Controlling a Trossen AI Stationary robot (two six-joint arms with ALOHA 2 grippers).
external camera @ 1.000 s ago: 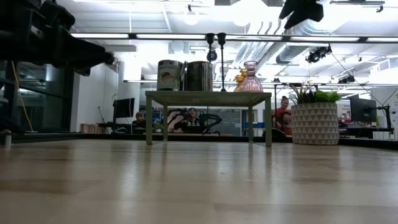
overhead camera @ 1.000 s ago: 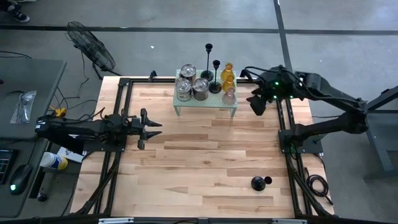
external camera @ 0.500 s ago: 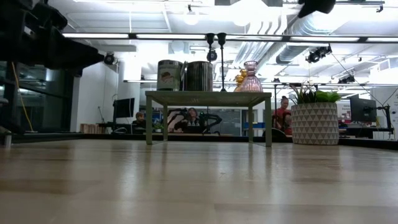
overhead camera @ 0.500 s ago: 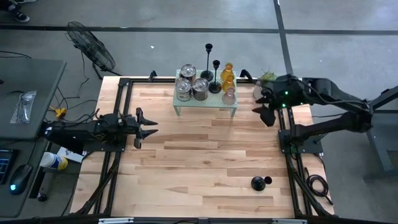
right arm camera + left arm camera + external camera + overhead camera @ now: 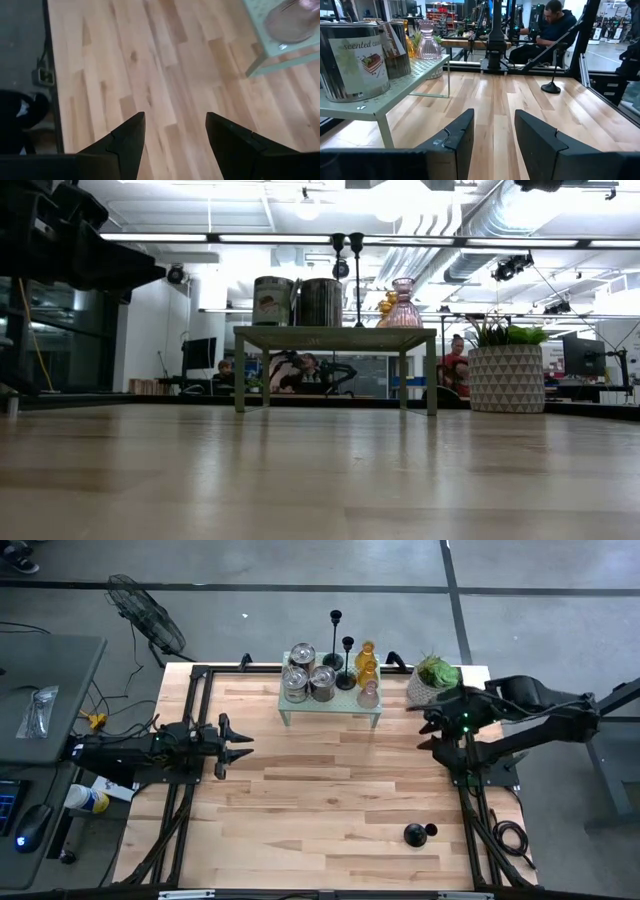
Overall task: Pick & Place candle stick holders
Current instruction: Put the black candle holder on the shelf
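The candle stick holders stand on a pale green rack [image 5: 330,705] at the table's far side: three silver cups [image 5: 308,675], two black sticks [image 5: 346,665], two amber glasses [image 5: 366,660] and a pink glass [image 5: 368,693]. One more black stick [image 5: 414,833] stands on its round base near the front right; it also shows in the left wrist view [image 5: 551,86]. My left gripper [image 5: 238,745] is open and empty, level above the table at the left, pointing right. My right gripper [image 5: 428,730] is open and empty, above the table's right edge, right of the rack.
A green plant in a white pot [image 5: 432,675] stands at the far right corner, just behind my right arm. The rack's corner with the pink glass [image 5: 292,22] shows in the right wrist view. Bare wood lies between the two grippers. A person [image 5: 555,25] sits beyond the table.
My right gripper has drawn away from the rack's right end toward the table's near and right edges, uncovering the plant. My left gripper has pulled back a little toward the table's left edge. Both stay open and empty.
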